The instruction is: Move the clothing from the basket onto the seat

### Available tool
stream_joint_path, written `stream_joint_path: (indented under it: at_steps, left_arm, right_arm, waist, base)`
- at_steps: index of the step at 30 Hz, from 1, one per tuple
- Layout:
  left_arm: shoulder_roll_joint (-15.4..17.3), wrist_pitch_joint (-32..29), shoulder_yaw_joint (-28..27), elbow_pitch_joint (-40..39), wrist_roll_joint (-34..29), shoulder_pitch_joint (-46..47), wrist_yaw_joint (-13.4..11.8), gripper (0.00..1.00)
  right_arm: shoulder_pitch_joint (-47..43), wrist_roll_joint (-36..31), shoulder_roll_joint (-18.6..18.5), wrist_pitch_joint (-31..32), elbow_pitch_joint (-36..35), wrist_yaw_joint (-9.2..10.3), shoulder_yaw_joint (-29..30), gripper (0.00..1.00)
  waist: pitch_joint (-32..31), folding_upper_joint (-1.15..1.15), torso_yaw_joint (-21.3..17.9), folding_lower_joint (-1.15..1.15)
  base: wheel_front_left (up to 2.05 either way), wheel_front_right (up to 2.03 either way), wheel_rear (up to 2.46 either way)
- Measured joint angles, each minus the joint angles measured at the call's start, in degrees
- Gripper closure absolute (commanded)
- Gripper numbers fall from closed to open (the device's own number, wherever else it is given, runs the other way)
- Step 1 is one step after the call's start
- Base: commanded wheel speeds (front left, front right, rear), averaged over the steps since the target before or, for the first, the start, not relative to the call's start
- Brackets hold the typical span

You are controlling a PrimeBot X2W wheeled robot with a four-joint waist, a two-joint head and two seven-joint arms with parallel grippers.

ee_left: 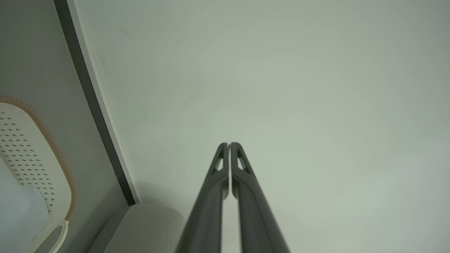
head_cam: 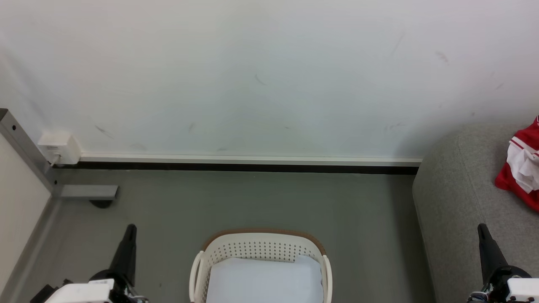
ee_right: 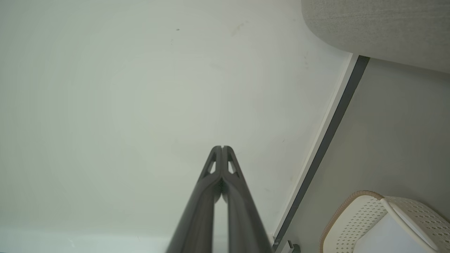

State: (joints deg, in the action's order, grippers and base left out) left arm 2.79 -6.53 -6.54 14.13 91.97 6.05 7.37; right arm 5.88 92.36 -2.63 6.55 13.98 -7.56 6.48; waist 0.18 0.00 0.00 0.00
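Note:
The red clothing [head_cam: 521, 167] with white panels lies bunched on the grey seat [head_cam: 454, 198] at the right edge of the head view. The cream basket [head_cam: 261, 248] with its brown rim stands on the floor at bottom centre, holding a pale bluish-white pad [head_cam: 263, 280]. My left gripper [head_cam: 131, 228] is shut at the lower left, well left of the basket. My right gripper [head_cam: 481, 227] is shut at the lower right, over the seat's front part. In the wrist views both grippers [ee_left: 229, 144] [ee_right: 222, 147] point at the wall with tips together and nothing held.
A white wall with a skirting board [head_cam: 252, 160] runs behind the grey floor. A metal frame leg [head_cam: 86, 192] and a white plug box [head_cam: 59, 148] sit at the far left. The basket [ee_left: 38, 154] [ee_right: 355, 218] and seat [ee_left: 147, 225] [ee_right: 379, 28] also show in the wrist views.

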Motion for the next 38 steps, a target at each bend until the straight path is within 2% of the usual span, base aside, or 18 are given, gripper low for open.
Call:
stream_joint_path:
  at_steps: [38]
  left_arm:
    - [0.0, 0.0, 0.0, 0.0, 0.0, 0.0, 0.0, 1.00]
  right_arm:
    - [0.0, 0.0, 0.0, 0.0, 0.0, 0.00, 0.0, 1.00]
  waist:
    - [0.0, 0.00, 0.0, 0.00]
  base:
    - [0.00, 0.00, 0.00]
